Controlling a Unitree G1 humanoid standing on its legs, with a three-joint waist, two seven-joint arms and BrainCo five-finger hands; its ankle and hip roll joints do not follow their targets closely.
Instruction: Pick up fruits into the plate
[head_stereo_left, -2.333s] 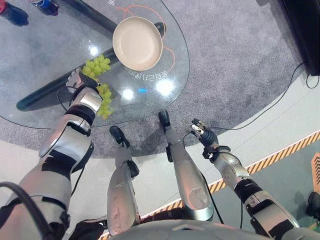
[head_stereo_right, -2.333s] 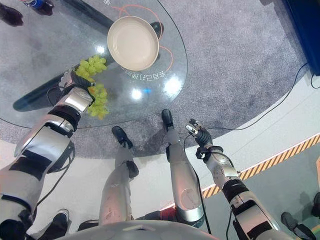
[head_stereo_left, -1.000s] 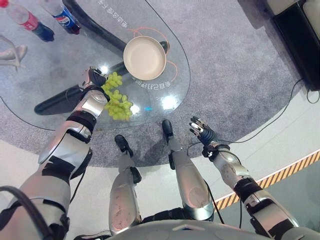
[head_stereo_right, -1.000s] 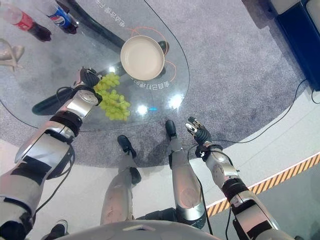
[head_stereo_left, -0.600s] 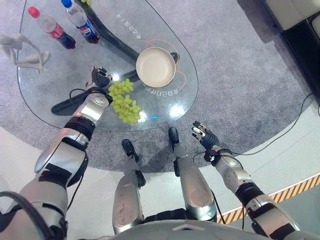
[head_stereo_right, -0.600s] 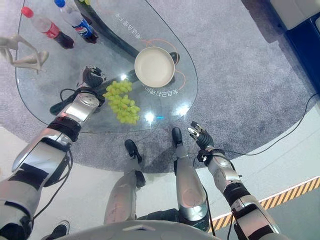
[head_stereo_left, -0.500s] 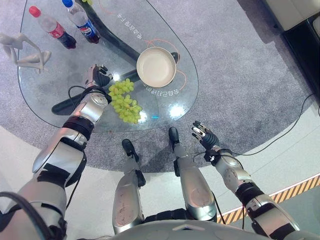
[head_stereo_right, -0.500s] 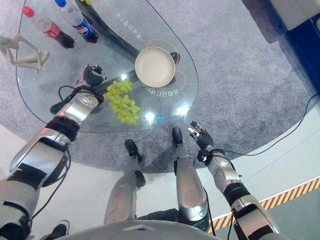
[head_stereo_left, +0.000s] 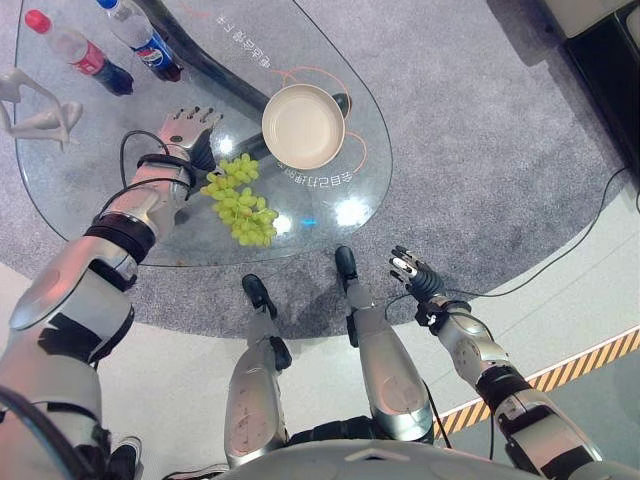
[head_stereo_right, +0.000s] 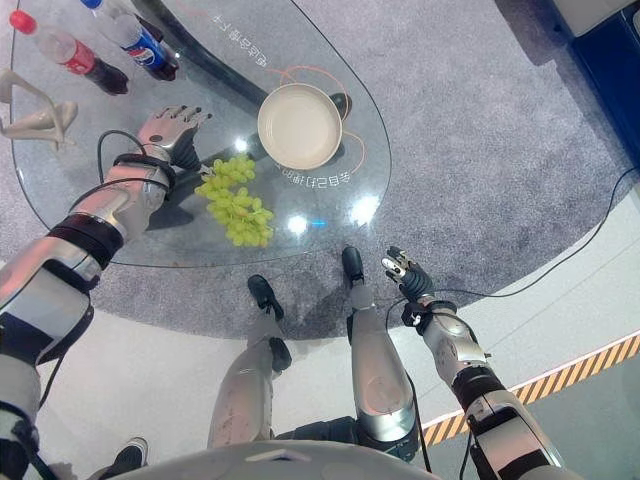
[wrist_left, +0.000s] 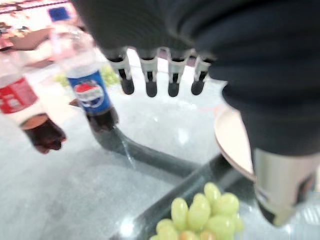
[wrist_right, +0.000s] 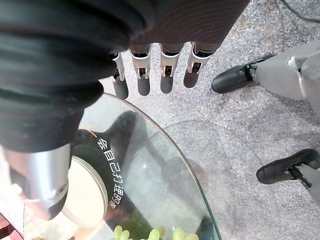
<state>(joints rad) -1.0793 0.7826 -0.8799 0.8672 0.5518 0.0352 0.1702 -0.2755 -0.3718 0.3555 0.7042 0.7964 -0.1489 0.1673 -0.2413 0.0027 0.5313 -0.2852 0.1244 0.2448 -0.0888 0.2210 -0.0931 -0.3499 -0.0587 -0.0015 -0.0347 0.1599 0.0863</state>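
Observation:
A bunch of green grapes (head_stereo_left: 240, 198) lies on the glass table (head_stereo_left: 80, 190), just short of the empty cream plate (head_stereo_left: 302, 125). My left hand (head_stereo_left: 183, 131) hovers over the table beside the far left end of the grapes, fingers straight and open, holding nothing. In the left wrist view the grapes (wrist_left: 202, 215) sit below my fingers (wrist_left: 148, 85), with the plate (wrist_left: 233, 142) off to one side. My right hand (head_stereo_left: 412, 275) hangs open off the table, over the grey carpet near the table's near edge.
Two cola bottles (head_stereo_left: 140, 42) and a white figurine (head_stereo_left: 30, 105) stand at the table's far left. A dark table support (head_stereo_left: 215, 70) runs under the glass. A yellow-black striped floor line (head_stereo_left: 560, 370) lies at the lower right.
My left hand has lifted off the grapes, moved to their far left side and spread its fingers. The camera has shifted. The grapes and plate stay put.

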